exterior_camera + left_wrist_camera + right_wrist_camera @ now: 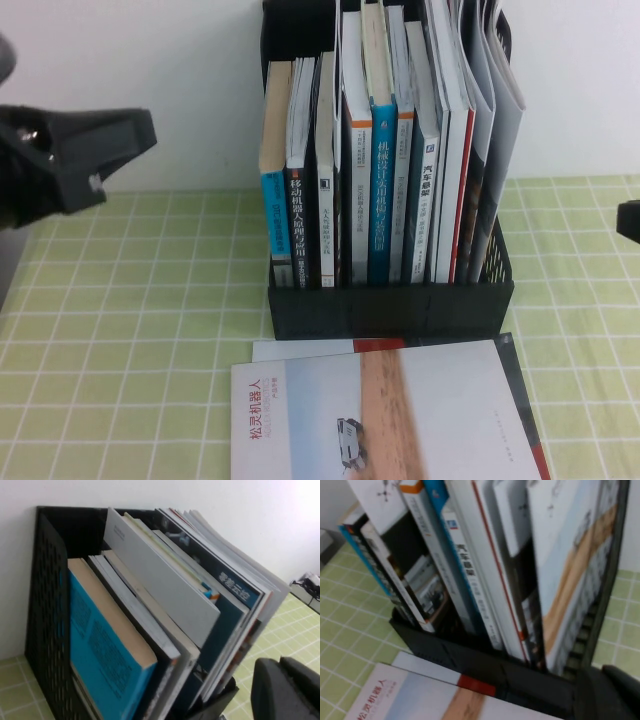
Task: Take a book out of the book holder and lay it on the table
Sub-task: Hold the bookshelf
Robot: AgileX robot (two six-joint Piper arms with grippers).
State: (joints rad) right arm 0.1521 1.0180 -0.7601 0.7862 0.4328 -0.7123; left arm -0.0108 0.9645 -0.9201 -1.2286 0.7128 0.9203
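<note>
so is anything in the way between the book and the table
Nothing visible: the book already lies flat on the table in front of the book holder, overlapping another brochure. The left claw hovers off to the holder's left, the shut right claw off to its right.

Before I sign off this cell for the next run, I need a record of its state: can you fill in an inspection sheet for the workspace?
Surface: table in light-green grid cloth, flat.
Job's things: book lies flat on the table in front of the book holder, a second brochure's edge showing under it; the holder stands upright, packed with books.
Clutter: nothing seen.
Grippers: left gripper raised over the table left of the holder, empty; right gripper raised off to the holder's right, shut, empty.
Cables: a dark lead at the far table edge, unclear.
Surroundings: plain white wall behind.
</note>
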